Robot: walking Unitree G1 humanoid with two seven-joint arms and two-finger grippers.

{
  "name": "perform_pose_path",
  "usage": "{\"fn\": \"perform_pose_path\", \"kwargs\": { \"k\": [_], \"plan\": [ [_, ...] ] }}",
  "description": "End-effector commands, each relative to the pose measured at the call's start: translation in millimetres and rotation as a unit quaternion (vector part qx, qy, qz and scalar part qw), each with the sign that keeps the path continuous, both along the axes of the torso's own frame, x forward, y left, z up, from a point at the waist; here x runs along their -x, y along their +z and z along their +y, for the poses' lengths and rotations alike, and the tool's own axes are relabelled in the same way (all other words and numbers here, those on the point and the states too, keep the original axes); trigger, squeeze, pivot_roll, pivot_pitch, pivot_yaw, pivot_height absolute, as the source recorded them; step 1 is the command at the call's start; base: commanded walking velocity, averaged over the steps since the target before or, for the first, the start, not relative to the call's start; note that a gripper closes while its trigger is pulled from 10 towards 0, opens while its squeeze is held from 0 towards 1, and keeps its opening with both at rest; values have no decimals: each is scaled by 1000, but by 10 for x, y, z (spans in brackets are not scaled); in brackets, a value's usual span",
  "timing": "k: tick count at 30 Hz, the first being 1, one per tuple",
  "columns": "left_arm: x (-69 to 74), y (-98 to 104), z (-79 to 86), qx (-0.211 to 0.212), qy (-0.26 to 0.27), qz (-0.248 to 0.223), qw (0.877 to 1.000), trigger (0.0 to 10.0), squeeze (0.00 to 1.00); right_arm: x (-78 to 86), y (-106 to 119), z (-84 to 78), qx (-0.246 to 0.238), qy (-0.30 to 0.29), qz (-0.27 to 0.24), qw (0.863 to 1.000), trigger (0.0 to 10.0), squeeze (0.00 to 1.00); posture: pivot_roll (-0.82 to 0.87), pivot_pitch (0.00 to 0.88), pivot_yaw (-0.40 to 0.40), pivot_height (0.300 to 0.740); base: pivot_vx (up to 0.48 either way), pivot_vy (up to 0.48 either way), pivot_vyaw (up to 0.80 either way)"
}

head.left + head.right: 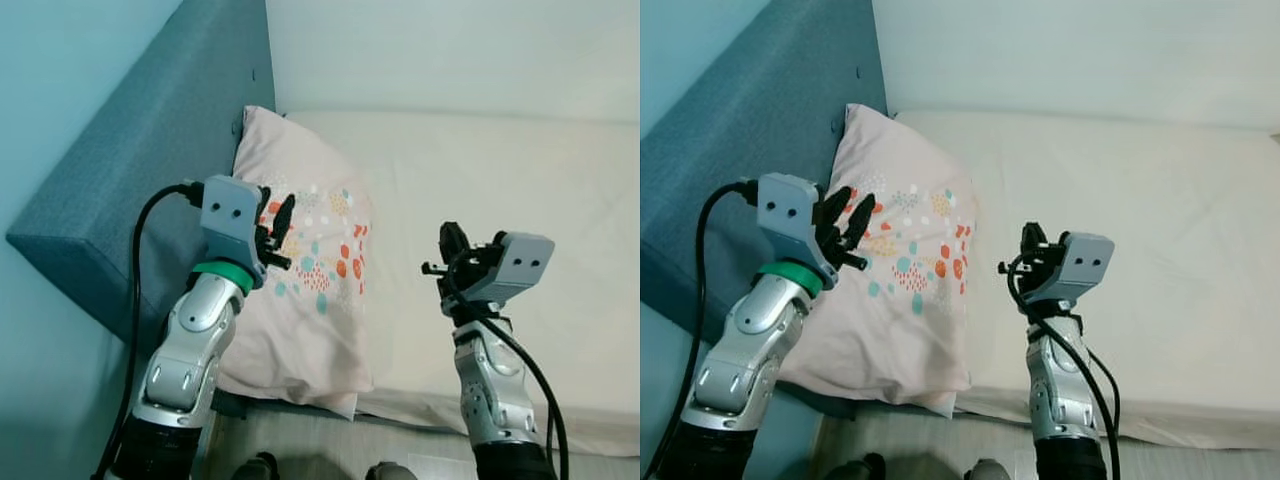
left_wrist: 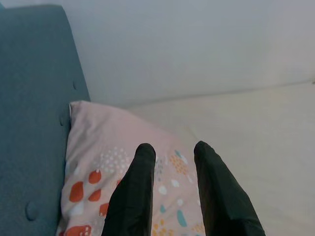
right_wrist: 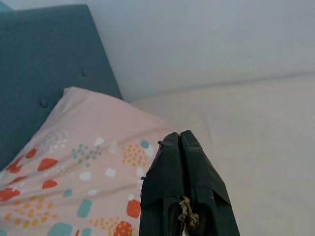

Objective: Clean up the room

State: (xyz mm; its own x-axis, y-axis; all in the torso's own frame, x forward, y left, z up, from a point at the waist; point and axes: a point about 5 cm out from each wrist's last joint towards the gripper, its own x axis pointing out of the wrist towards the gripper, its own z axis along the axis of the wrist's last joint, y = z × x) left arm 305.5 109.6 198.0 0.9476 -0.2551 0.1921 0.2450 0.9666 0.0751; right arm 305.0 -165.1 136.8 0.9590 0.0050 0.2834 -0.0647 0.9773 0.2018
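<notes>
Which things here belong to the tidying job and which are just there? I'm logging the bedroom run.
Job: pink patterned fabric pillow; left gripper, jaws open above it; right gripper, jaws shut.
Just there: cream mattress; blue-grey padded headboard.

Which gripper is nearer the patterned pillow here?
Left. The left gripper hovers open over the pillow; the right gripper, shut, is above the bare mattress beside it.
</notes>
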Motion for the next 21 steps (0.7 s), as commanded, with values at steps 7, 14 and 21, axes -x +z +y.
{"fn": "perform_pose_path", "kwargs": {
  "k": [7,14,21],
  "plan": [
    [13,-300,40,-7,3,57,998,10000,0,29,-248,29,-21,0,56,998,10000,0,23,44,44,740,0,0,0],
    [35,-464,50,-3,-4,94,996,10000,0,90,-508,102,-43,15,107,993,10000,0,24,42,37,740,0,0,0],
    [52,-617,50,8,2,130,991,10000,0,139,-650,167,-60,29,132,989,10000,0,4,30,51,740,0,0,0]
  ]
}}
